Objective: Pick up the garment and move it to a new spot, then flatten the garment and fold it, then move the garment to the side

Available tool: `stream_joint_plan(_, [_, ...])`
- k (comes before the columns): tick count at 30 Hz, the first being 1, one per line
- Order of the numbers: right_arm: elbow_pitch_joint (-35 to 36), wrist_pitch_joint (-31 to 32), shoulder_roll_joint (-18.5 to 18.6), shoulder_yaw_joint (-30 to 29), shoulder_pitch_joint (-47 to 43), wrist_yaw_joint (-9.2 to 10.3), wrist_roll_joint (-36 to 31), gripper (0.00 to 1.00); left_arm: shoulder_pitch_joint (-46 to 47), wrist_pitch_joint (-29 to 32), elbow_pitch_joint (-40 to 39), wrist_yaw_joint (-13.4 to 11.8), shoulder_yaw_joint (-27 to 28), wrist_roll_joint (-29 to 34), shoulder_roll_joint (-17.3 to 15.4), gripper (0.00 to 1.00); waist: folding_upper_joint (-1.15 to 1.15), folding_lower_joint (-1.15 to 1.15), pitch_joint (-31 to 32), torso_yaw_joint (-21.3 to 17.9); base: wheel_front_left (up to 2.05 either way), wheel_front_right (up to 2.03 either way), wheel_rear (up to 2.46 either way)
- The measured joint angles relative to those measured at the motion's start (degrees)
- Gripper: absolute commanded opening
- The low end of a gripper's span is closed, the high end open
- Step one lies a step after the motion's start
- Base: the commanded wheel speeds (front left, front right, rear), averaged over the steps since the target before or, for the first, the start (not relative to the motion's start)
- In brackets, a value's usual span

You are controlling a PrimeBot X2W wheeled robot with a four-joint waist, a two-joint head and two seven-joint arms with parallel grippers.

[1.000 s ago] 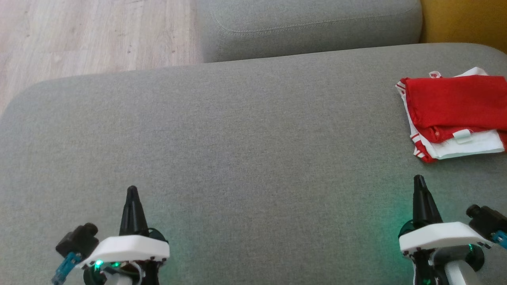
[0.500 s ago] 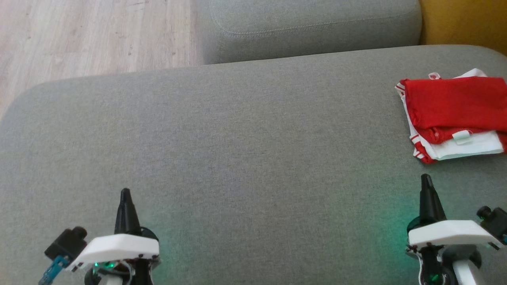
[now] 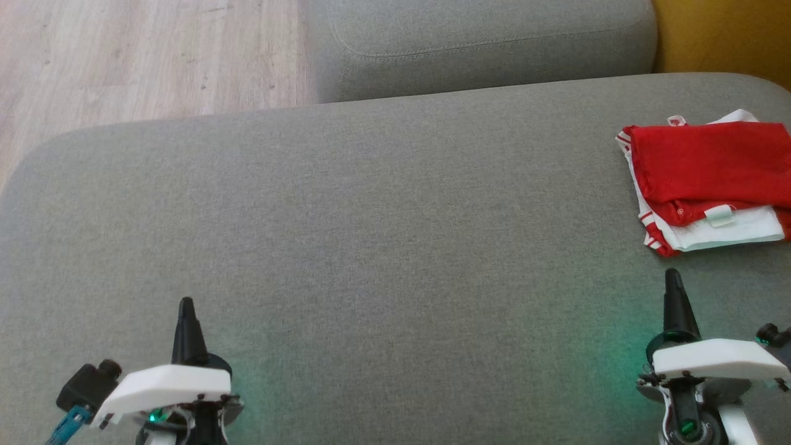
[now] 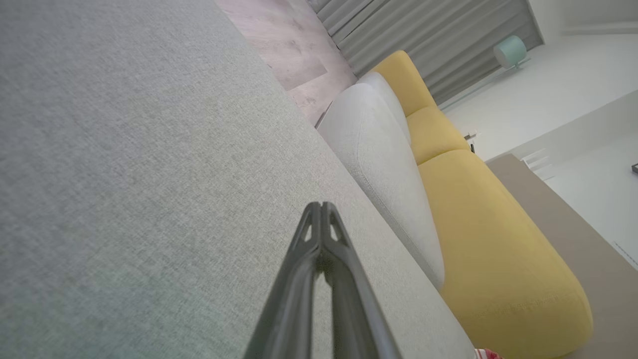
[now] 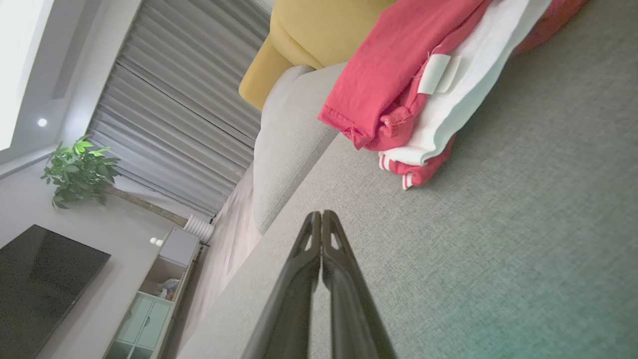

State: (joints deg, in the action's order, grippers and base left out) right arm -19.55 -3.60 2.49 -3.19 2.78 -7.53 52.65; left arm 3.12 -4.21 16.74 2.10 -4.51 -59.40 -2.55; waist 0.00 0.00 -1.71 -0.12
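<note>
From the head view, the folded red-and-white garment (image 3: 710, 179) lies at the far right of the grey seat cushion (image 3: 371, 216), running past the picture's edge. Both grippers are low and empty, fingers pressed together. The right gripper (image 3: 672, 273) sits near the garment's closest corner, so a stray swing forward could, I'd say, catch a hem and drag the fold open.

From the left wrist view, the left gripper (image 4: 321, 204) hangs over bare cushion, so there's little risk there.

From the right wrist view, beyond the right gripper (image 5: 321, 213), the garment (image 5: 398, 75) is stacked loosely, its top red layer bunched at the edge. It might slump if nudged.

Against a second ago, both grippers sit further outward in the head view. The whole picture has dipped slightly too. The garment lies as it did.
</note>
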Motion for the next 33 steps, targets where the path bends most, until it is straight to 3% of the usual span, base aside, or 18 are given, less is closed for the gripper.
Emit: stream_joint_plan(33, [1.68,5.41,0.00,-2.50,0.05,0.00,21.35,0.00,0.03,5.49,-0.32,2.77,4.61,-18.02,0.00,0.00,0.00,0.00,0.85,0.06,0.00,0.00,0.00])
